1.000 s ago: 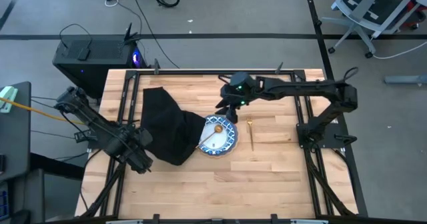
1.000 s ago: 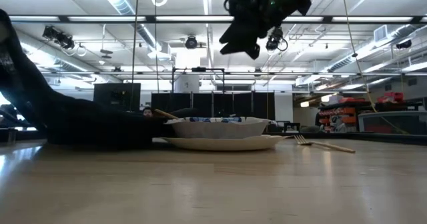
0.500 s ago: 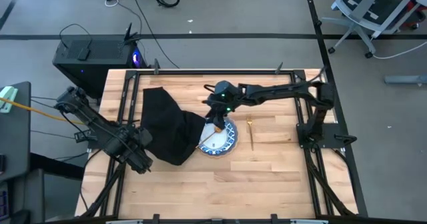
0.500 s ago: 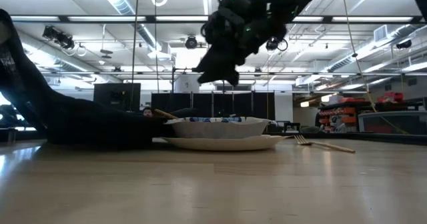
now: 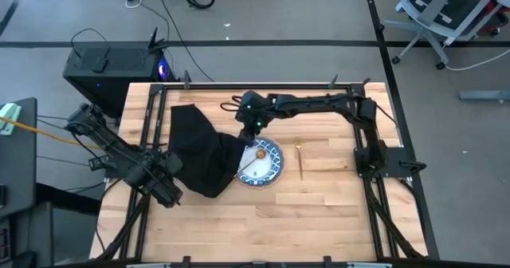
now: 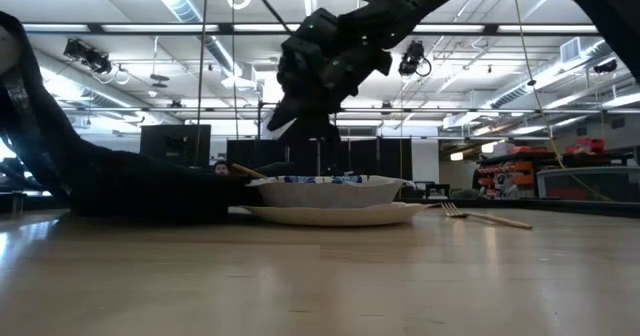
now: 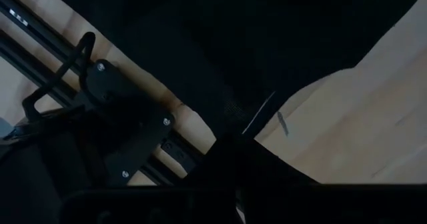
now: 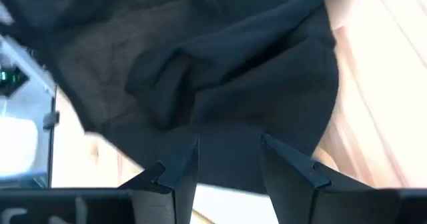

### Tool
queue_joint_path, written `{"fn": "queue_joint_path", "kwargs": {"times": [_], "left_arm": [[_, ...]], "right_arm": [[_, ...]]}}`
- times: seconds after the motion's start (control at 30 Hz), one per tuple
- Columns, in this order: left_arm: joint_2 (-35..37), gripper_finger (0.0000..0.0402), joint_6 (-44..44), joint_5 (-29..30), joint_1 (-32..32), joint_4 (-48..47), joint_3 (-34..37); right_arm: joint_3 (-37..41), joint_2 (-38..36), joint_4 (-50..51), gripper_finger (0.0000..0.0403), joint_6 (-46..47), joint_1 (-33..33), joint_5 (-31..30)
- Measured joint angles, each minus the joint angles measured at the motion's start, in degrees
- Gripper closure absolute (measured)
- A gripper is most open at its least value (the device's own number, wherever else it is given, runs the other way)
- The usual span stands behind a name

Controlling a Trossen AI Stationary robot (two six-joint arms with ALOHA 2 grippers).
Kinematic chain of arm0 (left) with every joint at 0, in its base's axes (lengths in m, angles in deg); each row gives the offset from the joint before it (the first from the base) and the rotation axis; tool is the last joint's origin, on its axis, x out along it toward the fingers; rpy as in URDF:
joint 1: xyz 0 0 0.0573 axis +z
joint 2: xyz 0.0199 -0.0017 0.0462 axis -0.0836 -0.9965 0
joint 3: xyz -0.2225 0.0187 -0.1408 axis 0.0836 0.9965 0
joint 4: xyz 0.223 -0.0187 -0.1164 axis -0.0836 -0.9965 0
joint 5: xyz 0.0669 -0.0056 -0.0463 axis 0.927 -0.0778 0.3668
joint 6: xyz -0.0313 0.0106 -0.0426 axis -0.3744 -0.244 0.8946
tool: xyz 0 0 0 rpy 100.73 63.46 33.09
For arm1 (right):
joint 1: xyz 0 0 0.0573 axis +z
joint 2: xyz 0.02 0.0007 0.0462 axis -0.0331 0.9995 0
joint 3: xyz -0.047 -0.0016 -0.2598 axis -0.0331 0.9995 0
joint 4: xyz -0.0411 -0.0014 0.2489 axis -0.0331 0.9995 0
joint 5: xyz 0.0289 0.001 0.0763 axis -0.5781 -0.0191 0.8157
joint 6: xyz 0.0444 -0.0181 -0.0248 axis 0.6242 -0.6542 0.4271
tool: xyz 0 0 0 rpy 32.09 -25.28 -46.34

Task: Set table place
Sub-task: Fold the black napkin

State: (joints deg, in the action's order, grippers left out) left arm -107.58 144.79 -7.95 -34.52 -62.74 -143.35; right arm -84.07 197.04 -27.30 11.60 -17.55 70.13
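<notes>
The black napkin [image 5: 199, 152] lies crumpled on the table's left half, its right edge against the plate [image 6: 390, 214]. The blue-and-white dish [image 5: 269, 167] sits on the plate, with the gold spoon [image 5: 253, 166] lying in it. The gold fork [image 5: 300, 160] lies flat on the table right of the plate. My right gripper [image 5: 243, 138] hangs open above the napkin's right part, just left of the dish; the right wrist view shows its gripper [image 8: 230, 161] over the dark cloth [image 8: 220, 71]. My left gripper [image 5: 167, 184] is at the napkin's near left edge.
Black rails [image 5: 151, 132] edge the table. A black computer case [image 5: 107, 65] stands on the floor beyond the far left corner. Bare wood [image 5: 271, 216] lies near of the plate and right of the fork.
My right gripper has gone toward the table's left edge and down, from above the far side of the plate to above the napkin's right part. The napkin, dish, spoon and fork have stayed put.
</notes>
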Motion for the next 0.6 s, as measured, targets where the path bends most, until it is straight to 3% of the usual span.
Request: {"fn": "queue_joint_path", "kwargs": {"times": [0.23, 0.6], "left_arm": [[0.0, 0.0395, 0.0, 0.4, 0.0, 0.1, 0.0], [0.0, 0.0394, 0.0, 0.4, 0.0, 0.1, 0.0]], "right_arm": [[-3.2, 4.8, 2.3, 0.0240, 4.5, -0.8, -0.3], [-3.5, 5.5, 4.5, 0.0240, 6.1, -0.7, 0.6]]}}
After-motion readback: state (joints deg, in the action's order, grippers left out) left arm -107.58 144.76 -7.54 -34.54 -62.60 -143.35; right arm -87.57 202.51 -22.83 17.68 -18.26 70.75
